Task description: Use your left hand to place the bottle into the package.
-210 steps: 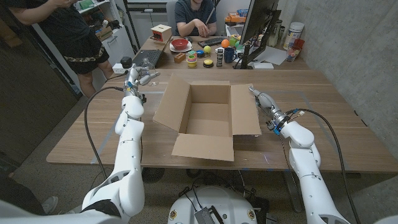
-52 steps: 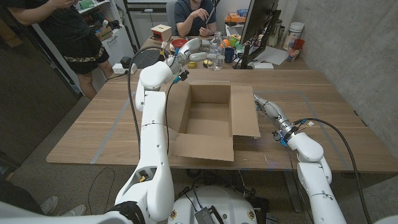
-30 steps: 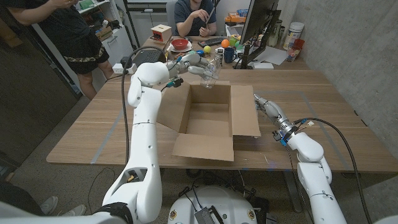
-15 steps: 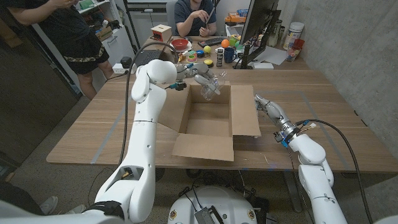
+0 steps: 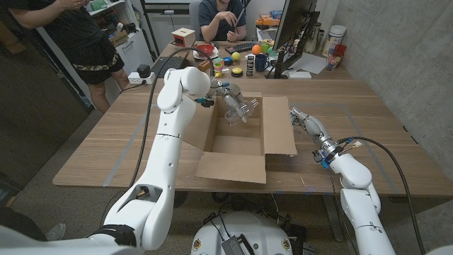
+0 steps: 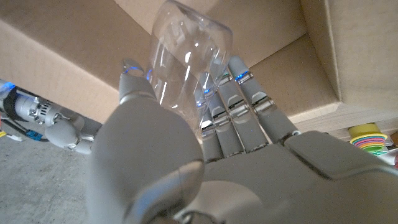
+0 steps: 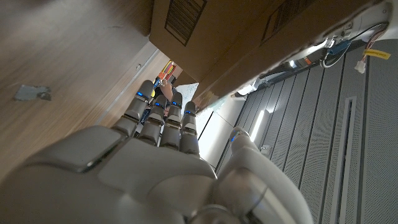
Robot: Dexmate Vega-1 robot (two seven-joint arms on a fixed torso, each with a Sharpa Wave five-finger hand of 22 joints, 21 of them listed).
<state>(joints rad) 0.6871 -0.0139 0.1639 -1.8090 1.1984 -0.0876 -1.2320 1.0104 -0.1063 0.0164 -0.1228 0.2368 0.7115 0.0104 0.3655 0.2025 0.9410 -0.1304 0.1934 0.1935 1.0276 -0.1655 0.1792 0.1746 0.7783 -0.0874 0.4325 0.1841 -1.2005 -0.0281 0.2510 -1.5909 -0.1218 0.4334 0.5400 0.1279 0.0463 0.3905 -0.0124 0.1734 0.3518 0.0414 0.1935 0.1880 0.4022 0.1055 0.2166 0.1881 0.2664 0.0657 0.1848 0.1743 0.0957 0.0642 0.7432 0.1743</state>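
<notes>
A clear plastic bottle (image 5: 238,110) hangs tilted over the open cardboard box (image 5: 237,152), near its far wall. My left hand (image 5: 222,91) grips the bottle from behind, reaching in over the box's back edge. In the left wrist view the bottle (image 6: 186,59) sits between the thumb and fingers (image 6: 239,106) of my left hand (image 6: 186,155), with the box's brown walls beyond. My right hand (image 5: 306,121) stands beside the box's right flap, fingers straight and nothing in it. In the right wrist view my right hand (image 7: 155,162) shows its palm side, with the flap's edge just ahead.
Cups, a red bowl (image 5: 205,49), small toys and a monitor (image 5: 292,28) crowd the table's far end. One person sits behind the table, another stands to its left. The box's front flap (image 5: 230,168) lies folded out toward me. Bare wood shows on both sides of the box.
My left arm has swung from the table's far end toward me with the bottle, bringing it over the box. The right hand has barely moved.
</notes>
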